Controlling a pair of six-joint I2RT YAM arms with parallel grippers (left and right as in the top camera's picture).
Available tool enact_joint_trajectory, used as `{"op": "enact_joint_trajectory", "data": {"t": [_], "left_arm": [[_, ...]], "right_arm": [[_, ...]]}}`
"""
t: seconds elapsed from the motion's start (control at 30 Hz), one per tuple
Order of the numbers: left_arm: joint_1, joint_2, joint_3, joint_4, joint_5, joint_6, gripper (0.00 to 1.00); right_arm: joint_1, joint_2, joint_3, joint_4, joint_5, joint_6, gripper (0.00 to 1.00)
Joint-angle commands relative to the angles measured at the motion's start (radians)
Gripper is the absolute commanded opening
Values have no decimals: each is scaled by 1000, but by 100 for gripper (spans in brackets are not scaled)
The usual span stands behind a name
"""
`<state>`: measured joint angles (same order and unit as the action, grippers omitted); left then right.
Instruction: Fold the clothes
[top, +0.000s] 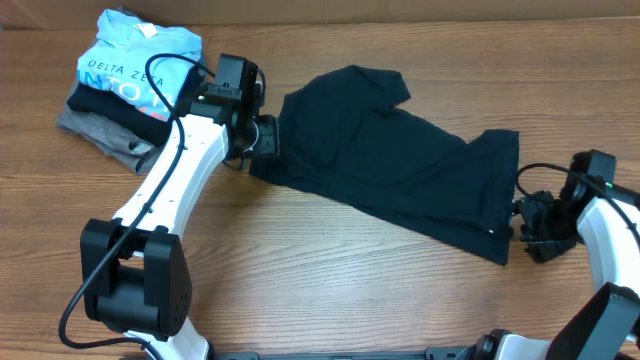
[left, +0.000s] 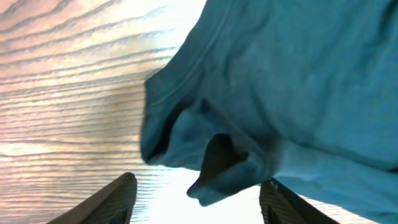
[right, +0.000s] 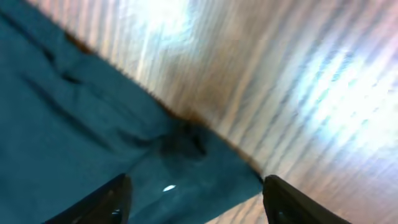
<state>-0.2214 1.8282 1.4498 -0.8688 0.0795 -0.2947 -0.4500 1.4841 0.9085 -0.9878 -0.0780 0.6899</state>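
Observation:
The dark navy-black T-shirt (top: 400, 165) lies spread, partly folded, across the middle of the wooden table. My left gripper (top: 268, 138) is open at the shirt's left edge; in the left wrist view its fingers (left: 198, 193) straddle a bunched fold of the shirt (left: 273, 87) without closing on it. My right gripper (top: 522, 228) is open at the shirt's right corner; in the right wrist view its fingers (right: 194, 196) sit either side of the shirt corner (right: 93, 143) with a small white logo (right: 168, 187).
A stack of folded clothes stands at the back left: a light blue "DELTA ZETA" shirt (top: 135, 65) on a dark layer and a grey garment (top: 105, 135). A cardboard wall runs along the table's far edge (top: 400, 12).

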Motion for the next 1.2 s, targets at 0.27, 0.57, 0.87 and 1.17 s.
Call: {"op": "enact_joint_trajectory", "data": {"t": [0.27, 0.57, 0.87, 1.17], "left_arm": [[1, -16, -186, 84, -19, 30, 72], [1, -16, -270, 232, -11, 56, 60], [7, 4, -329, 328, -16, 55, 20], [103, 2, -241, 101, -16, 34, 4]], "right_arm": [[-54, 1, -122, 2, -112, -148, 59], [-54, 1, -273, 204, -254, -255, 58], [-57, 0, -271, 224, -283, -320, 4], [-79, -1, -81, -126, -86, -248, 33]]}}
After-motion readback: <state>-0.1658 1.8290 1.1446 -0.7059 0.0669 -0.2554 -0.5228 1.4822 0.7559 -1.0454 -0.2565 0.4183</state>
